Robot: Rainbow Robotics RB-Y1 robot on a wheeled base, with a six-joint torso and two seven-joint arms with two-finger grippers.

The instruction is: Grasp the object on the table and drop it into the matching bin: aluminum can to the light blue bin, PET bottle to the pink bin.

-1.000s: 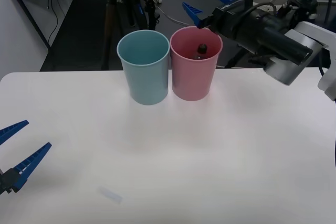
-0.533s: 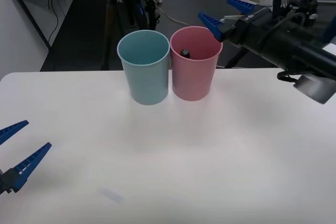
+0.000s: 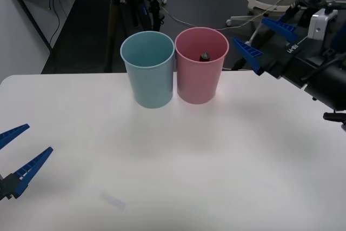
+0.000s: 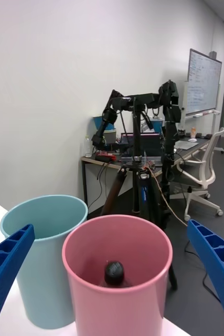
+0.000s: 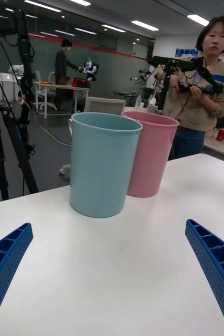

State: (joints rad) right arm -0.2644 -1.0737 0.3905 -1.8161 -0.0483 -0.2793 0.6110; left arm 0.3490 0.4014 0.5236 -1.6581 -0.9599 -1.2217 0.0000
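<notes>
PET bottle [image 3: 205, 57] inside the pink bin [image 3: 199, 82] — right gripper [image 3: 264, 41] and left gripper [image 3: 17, 152] fingers spread, empty

We are looking at smooth plastic on both buckets — the pink bin [image 3: 201, 66] and the light blue bin [image 3: 148, 70] are showing a soft, low sheen, with rolled rims. The table [image 3: 178, 155] is reading as a matt, plain white surface. Inside the pink one, the PET bottle [image 4: 114, 274] is showing a black cap, faintly glossy — plastic too.
</notes>
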